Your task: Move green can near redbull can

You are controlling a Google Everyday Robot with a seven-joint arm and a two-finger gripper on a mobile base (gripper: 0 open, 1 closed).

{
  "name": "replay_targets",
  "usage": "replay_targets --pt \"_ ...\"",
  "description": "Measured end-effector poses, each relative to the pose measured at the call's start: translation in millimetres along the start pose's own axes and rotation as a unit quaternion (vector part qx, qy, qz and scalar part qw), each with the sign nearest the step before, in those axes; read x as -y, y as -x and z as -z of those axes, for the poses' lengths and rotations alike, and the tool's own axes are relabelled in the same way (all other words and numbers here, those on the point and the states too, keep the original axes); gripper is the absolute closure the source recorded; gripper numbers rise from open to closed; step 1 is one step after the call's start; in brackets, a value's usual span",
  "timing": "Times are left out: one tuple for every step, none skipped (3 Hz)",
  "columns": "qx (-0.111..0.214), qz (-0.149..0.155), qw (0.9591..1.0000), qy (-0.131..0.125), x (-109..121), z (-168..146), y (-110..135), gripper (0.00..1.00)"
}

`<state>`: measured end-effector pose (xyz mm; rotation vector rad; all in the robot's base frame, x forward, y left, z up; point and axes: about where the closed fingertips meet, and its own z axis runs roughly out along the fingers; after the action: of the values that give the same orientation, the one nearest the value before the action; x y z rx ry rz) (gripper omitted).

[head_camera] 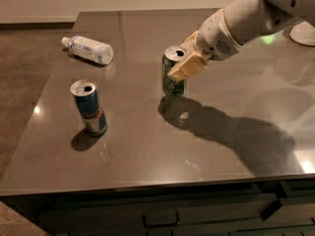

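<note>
You see the gripper [181,62] at the upper part of the green can [172,85], with its tan fingers [189,67] closed on the can near the silver top. The can is upright, about the middle of the dark table [147,151]. The redbull can [89,107] stands upright to its left, well apart. A clear bottle [91,49] lies on its side near the far left edge.
</note>
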<state>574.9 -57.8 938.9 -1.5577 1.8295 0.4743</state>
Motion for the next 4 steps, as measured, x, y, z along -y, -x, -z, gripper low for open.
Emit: replay_targets --pt "0.009 0.035 0.9986 0.038 -35.6 -12.9 13.0 1.00" --pt "0.025 0.062 0.9946 0.080 -65.3 -23.7 31.8 1.00" --pt "0.031 0.087 0.9886 0.119 -91.8 -36.8 47.3 1.00" --pt "0.030 0.102 0.9838 0.144 -107.0 -51.2 54.9 1.00"
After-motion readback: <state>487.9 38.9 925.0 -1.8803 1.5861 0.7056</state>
